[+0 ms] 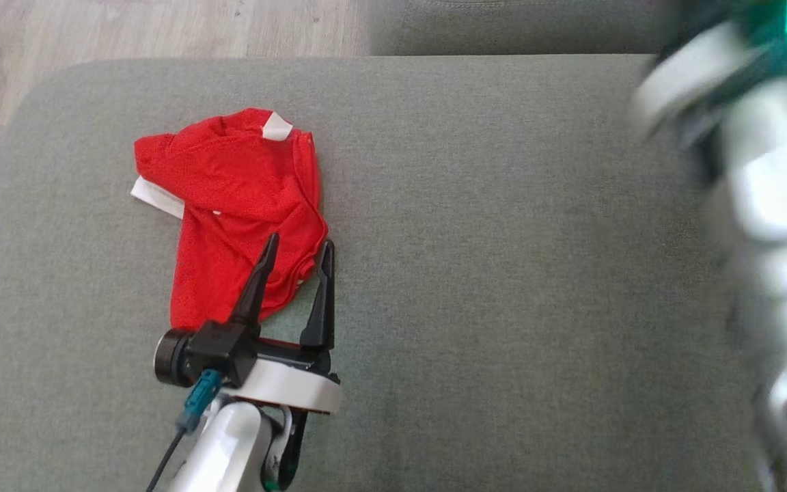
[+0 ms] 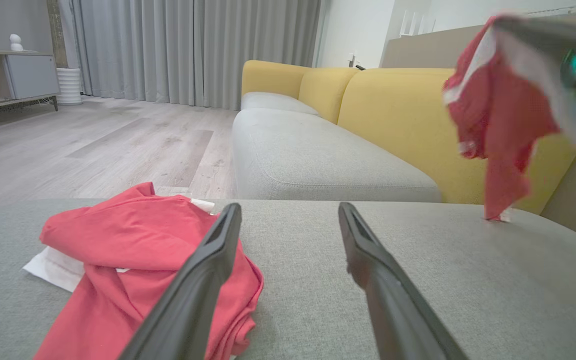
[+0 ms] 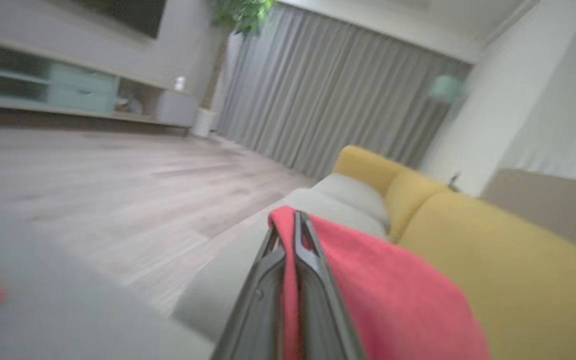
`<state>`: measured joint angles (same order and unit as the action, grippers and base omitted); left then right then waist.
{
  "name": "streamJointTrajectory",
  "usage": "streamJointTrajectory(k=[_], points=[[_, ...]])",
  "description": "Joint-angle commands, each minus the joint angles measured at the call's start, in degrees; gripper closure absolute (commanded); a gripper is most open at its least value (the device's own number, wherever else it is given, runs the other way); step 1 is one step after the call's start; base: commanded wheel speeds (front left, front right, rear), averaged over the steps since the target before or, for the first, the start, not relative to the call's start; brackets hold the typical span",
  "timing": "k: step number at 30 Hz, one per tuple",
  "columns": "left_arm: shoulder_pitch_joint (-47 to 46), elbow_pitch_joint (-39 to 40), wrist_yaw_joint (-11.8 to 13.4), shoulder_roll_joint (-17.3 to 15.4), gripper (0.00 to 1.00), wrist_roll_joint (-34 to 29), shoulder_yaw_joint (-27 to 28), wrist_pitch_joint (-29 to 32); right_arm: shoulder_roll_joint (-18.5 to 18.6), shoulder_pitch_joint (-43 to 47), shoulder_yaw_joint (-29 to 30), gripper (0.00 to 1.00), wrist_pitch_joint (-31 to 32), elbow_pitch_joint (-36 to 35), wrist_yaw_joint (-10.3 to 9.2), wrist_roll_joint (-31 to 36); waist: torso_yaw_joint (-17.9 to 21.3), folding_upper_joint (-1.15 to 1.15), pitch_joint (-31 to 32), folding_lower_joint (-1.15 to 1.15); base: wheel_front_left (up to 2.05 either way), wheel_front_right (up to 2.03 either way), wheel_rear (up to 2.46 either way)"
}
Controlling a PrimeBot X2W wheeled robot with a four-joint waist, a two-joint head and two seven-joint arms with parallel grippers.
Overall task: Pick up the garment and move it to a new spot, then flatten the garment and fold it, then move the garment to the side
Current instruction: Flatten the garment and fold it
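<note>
**Garment in the air, new spot pending**

We hold the red garment (image 2: 503,115) lifted over the grey cushion's (image 1: 503,205) right side, our right gripper (image 3: 295,220) clamped on it. At the cushion's left, our left gripper (image 1: 300,241) stands spread, straddling the edge of a second red garment (image 1: 229,205) that lies crumpled. Next, we judge, we set it down clear and spread it flat.

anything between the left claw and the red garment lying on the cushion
Nothing visible. The open left claw is at the red garment's near edge on the cushion: one finger overlaps the cloth, the other is beside it. The right claw, shut on a second red garment, is off to the side.
</note>
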<state>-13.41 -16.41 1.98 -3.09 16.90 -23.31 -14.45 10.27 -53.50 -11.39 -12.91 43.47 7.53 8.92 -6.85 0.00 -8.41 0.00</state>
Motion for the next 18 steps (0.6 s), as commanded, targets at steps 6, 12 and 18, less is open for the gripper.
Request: streamJointTrajectory(k=[6, 12, 18], points=[[-1.1, 1.5, -0.3, 0.1, 0.0, -1.2, 2.5, -0.5, -2.9, 13.8, -13.2, 1.0, -0.1, 1.5, -0.04, -7.5, 1.7, 0.0, 0.2, 0.0, 0.0, 0.0, 0.0], [-0.8, 0.7, -0.6, 0.2, 0.0, -1.9, 3.1, -0.5, -2.4, 21.6, -16.9, 1.0, 3.9, 1.6, -0.04, -13.7, 4.8, 0.0, 1.4, 0.0, 0.0, 0.0, 0.0], [-0.1, 0.6, -0.9, 0.2, 0.0, -2.3, 3.9, -0.5, -1.2, 25.7, -9.7, 1.0, 5.8, -1.2, -0.04, -12.7, 8.5, 0.0, 2.0, 0.0, 0.0, 0.0, 0.0]])
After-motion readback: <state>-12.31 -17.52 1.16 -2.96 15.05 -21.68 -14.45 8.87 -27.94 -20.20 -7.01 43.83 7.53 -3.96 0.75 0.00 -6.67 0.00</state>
